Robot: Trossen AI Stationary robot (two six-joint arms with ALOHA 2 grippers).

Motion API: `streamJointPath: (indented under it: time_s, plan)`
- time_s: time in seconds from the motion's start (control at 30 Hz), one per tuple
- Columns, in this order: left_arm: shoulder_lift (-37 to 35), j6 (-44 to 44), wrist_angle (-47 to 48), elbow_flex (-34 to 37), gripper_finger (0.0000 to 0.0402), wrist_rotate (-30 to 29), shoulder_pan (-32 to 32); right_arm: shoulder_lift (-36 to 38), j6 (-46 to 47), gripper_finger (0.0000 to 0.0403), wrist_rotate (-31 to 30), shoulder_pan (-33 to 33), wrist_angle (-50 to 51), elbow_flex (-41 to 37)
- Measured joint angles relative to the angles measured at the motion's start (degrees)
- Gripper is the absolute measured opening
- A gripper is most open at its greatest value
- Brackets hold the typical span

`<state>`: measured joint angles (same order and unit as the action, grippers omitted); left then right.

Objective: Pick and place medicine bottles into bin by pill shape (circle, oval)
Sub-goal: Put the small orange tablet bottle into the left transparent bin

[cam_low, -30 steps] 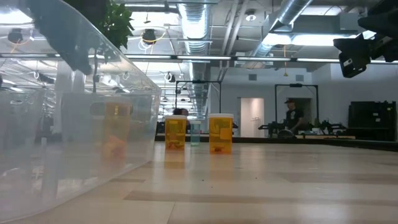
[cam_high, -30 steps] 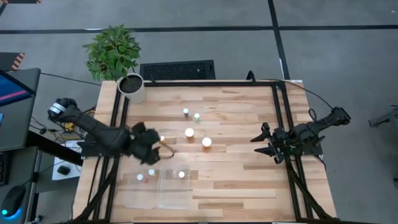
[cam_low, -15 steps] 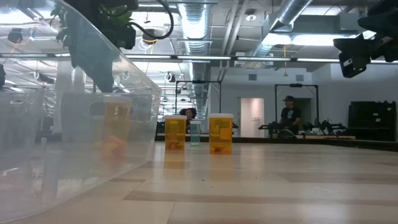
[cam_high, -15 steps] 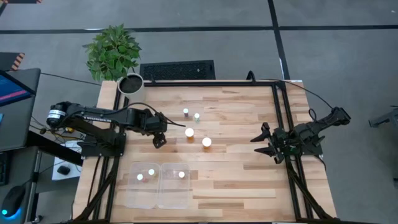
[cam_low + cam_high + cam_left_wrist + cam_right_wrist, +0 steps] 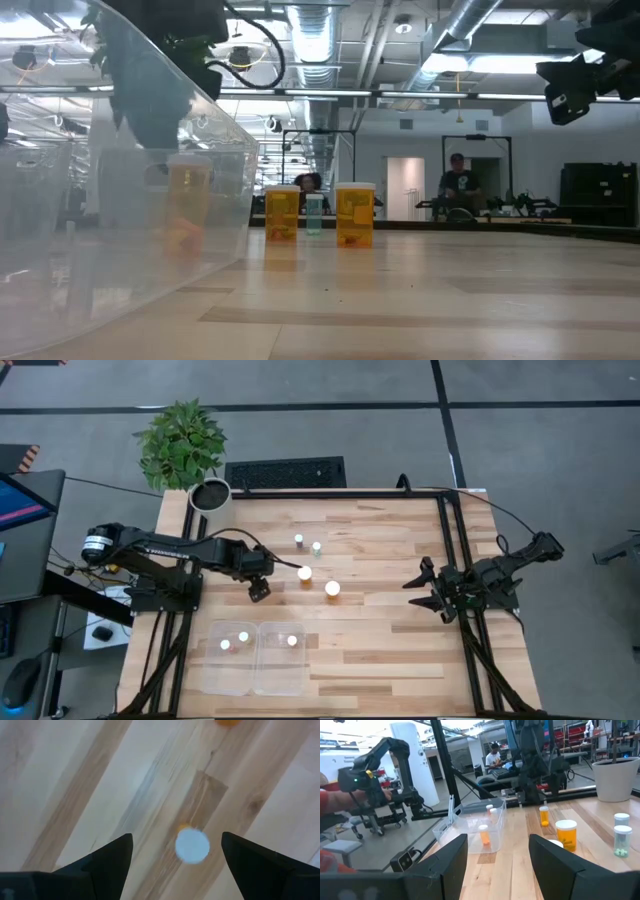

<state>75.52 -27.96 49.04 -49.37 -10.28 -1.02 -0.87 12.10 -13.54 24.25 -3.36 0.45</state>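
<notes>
A small orange medicine bottle (image 5: 192, 845) with a white cap stands upright on the wooden table. My left gripper (image 5: 258, 588) hangs over it, pointing down and open (image 5: 177, 836), one finger on either side of the cap and well above it. Two larger orange bottles (image 5: 304, 573) (image 5: 332, 589) and two clear ones (image 5: 298, 540) (image 5: 316, 546) stand farther right and toward the far edge. The clear two-compartment bin (image 5: 255, 672) sits near the front left, with two bottles (image 5: 234, 641) in its left compartment and one (image 5: 292, 641) in its right. My right gripper (image 5: 425, 588) waits open at the right.
A white plant pot (image 5: 211, 498) stands at the far left corner, with a keyboard (image 5: 285, 472) beyond the far edge. Black frame rails (image 5: 445, 530) run along both table sides. Bare wood lies between the bottles and the right arm. A person (image 5: 457, 185) stands in the room behind.
My left gripper has swung from above the bin's far edge toward the table's far right, and its arm has stretched out over the table. It now hangs over the small orange bottle and hides it in the high view. No bottle has moved.
</notes>
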Motion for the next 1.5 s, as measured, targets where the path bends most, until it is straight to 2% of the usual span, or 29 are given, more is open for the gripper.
streamJointPath:
  time_s: [0.4,0.67,1.5]
  plan:
    - [8.2,2.4,-0.8,0.0,0.0300,2.5,0.0,-0.7,0.0,0.0226,0.0,0.0,0.5,0.0]
    - [8.9,3.4,-1.2,0.0,0.0296,2.5,0.0,-0.7,0.0,0.0226,0.0,0.0,0.4,0.0]
    - [8.8,3.8,-1.0,0.0,0.0177,3.7,0.0,-0.7,0.0,0.0226,0.0,0.0,0.8,0.0]
